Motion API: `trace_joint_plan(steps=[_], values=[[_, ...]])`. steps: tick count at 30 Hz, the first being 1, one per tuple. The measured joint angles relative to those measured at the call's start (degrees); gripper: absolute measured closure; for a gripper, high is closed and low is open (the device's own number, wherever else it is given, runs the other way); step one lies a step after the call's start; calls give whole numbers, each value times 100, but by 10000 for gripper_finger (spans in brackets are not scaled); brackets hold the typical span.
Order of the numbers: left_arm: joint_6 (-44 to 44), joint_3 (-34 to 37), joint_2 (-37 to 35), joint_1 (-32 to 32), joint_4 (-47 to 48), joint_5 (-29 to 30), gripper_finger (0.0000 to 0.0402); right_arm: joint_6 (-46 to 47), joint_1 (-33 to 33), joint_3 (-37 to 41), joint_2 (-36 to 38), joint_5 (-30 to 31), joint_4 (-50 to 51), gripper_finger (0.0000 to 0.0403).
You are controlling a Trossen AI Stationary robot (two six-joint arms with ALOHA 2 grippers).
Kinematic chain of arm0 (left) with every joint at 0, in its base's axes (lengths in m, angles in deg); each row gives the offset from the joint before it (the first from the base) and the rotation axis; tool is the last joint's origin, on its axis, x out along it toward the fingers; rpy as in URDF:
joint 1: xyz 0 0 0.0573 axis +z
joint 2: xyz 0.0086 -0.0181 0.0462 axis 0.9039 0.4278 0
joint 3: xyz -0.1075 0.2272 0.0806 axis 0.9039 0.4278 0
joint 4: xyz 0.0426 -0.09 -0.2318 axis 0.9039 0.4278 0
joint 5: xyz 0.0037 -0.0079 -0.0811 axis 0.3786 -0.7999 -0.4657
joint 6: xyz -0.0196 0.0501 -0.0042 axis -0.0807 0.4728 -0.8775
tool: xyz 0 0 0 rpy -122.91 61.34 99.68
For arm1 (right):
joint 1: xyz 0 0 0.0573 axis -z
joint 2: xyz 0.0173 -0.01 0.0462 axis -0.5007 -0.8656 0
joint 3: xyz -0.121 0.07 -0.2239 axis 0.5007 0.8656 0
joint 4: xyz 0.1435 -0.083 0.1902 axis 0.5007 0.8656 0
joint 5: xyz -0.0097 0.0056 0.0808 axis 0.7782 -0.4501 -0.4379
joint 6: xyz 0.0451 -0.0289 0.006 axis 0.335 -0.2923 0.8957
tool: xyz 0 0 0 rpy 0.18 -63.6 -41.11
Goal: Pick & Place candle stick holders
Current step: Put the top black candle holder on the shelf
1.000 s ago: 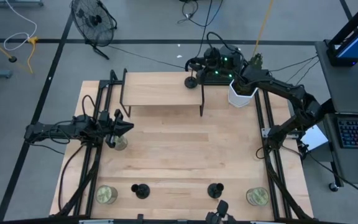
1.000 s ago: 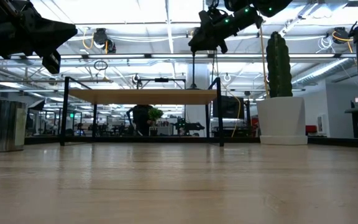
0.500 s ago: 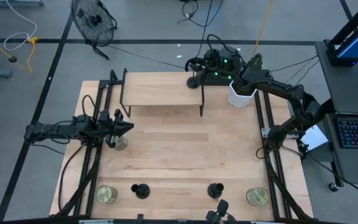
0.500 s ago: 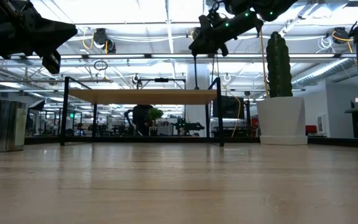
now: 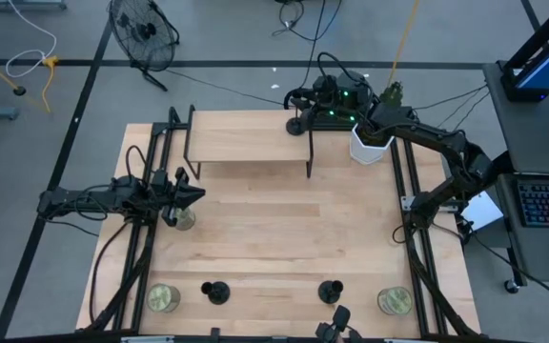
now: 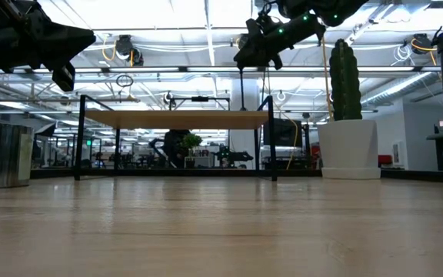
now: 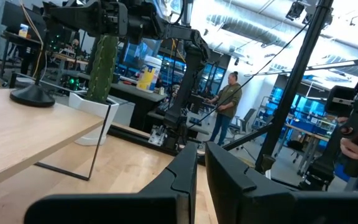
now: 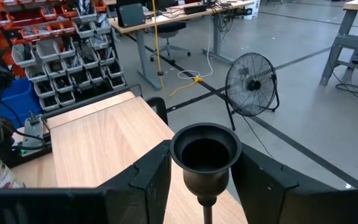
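High view: the table (image 5: 274,238) carries a raised wooden shelf (image 5: 246,138) along its far edge. The right gripper (image 5: 300,105) hangs at the shelf's right end, clamped on a candle stick holder (image 8: 205,155). The left gripper (image 5: 193,195), fingers together, waits at the left edge. Two more holders (image 5: 216,292) (image 5: 330,291) stand along the near edge.

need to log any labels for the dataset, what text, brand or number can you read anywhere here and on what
None can be read.
The candle stick holder in the right gripper is plain black.
The jar candles show no legible label.
The storage bins in the room are too small to read.
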Motion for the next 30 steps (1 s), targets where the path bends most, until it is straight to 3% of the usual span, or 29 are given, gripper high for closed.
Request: trace_joint_plan(steps=[11, 22, 30], values=[[-22, 0, -2, 0, -2, -2, 364, 0, 0, 0, 0, -4, 3, 245], [-22, 0, 0, 1, -3, -2, 364, 48, 0, 0, 0, 158, 0, 181], [-20, 0, -1, 1, -7, -2, 364, 4, 0, 0, 0, 449, -2, 157]])
